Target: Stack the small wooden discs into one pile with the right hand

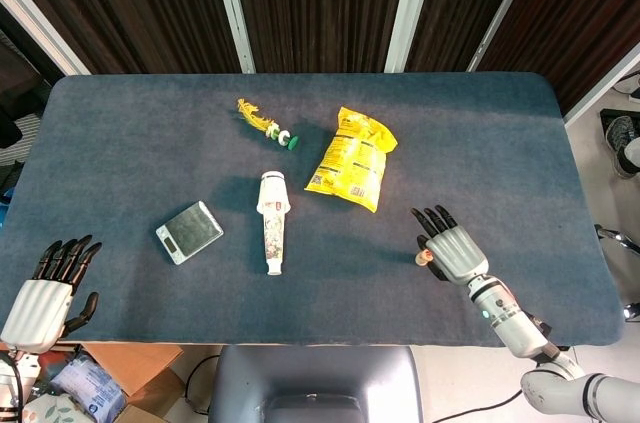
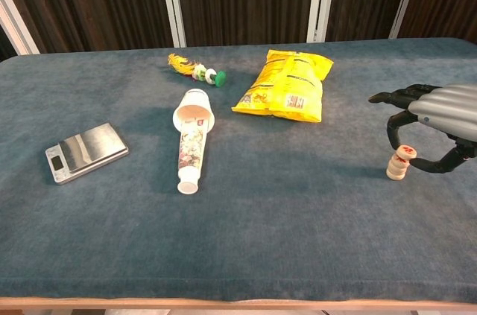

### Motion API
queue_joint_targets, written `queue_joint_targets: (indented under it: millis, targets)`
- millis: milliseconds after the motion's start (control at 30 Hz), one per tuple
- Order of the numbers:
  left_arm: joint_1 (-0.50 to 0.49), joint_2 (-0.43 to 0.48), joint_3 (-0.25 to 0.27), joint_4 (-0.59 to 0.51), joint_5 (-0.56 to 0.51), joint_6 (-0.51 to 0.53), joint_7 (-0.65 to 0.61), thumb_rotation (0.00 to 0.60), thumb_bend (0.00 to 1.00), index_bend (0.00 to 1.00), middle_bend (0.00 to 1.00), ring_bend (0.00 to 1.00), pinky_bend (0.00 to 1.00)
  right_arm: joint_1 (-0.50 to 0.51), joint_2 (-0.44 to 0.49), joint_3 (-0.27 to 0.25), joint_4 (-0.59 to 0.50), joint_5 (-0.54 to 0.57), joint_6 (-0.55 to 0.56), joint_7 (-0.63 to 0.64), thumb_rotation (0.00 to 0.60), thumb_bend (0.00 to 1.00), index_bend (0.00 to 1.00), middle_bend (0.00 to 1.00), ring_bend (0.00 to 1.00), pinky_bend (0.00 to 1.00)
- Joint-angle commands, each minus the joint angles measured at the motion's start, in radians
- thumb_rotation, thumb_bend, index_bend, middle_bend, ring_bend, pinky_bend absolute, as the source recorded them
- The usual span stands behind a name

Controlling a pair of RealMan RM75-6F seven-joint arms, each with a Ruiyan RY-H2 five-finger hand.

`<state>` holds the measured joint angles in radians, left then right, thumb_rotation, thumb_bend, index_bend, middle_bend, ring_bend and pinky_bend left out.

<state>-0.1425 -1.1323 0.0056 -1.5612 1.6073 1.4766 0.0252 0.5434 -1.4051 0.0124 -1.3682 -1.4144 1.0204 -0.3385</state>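
Disc pile stands right of the table's middle, roughly 4 o'clock from the yellow chip bag; top disc sits slightly off-centre. Right hand arches over it, fingers curved around the top disc; can't tell if they touch. Left hand hangs off the near-left corner, fingers apart, holding nothing.

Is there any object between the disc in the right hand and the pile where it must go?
Nothing visible does. The right hand holds the disc right over the pile; the chip bag lies well away.

Small wooden discs with red marks, stacked upright, right of table's middle
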Motion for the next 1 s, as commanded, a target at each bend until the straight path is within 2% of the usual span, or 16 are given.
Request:
queue_joint_targets:
  millis: [33, 567, 767, 833, 900, 1000]
  targets:
    - [0.000, 0.000, 0.000, 0.000, 0.000, 0.000, 0.001, 0.600, 0.50, 0.00, 0.00, 0.00, 0.02, 0.001, -0.002, 0.001, 0.002, -0.001, -0.001, 0.001, 0.600, 0.50, 0.63, 0.05, 0.00, 0.00]
    - [0.004, 0.000, 0.002, 0.003, 0.011, 0.013, -0.006, 0.600, 0.50, 0.00, 0.00, 0.00, 0.02, -0.002, 0.004, 0.001, -0.012, 0.000, -0.012, -0.002, 0.600, 0.50, 0.50, 0.05, 0.00, 0.00]
    - [0.006, 0.000, 0.003, 0.005, 0.014, 0.018, -0.011, 0.600, 0.50, 0.00, 0.00, 0.00, 0.02, -0.017, 0.028, 0.000, -0.038, -0.020, 0.023, 0.025, 0.600, 0.50, 0.47, 0.05, 0.00, 0.00]
    - [0.007, 0.001, 0.003, 0.005, 0.016, 0.020, -0.012, 0.600, 0.50, 0.00, 0.00, 0.00, 0.02, -0.035, 0.047, -0.002, -0.056, -0.035, 0.061, 0.044, 0.600, 0.50, 0.43, 0.05, 0.00, 0.00]
    - [0.007, 0.000, 0.003, 0.007, 0.017, 0.020, -0.012, 0.600, 0.50, 0.00, 0.00, 0.00, 0.02, -0.072, 0.077, -0.008, -0.086, -0.057, 0.132, 0.064, 0.600, 0.49, 0.35, 0.03, 0.00, 0.00]
    - [0.006, -0.001, 0.002, 0.008, 0.018, 0.022, -0.011, 0.600, 0.50, 0.00, 0.00, 0.00, 0.02, -0.164, 0.151, -0.040, -0.181, -0.066, 0.251, 0.067, 0.600, 0.39, 0.13, 0.00, 0.00, 0.00]
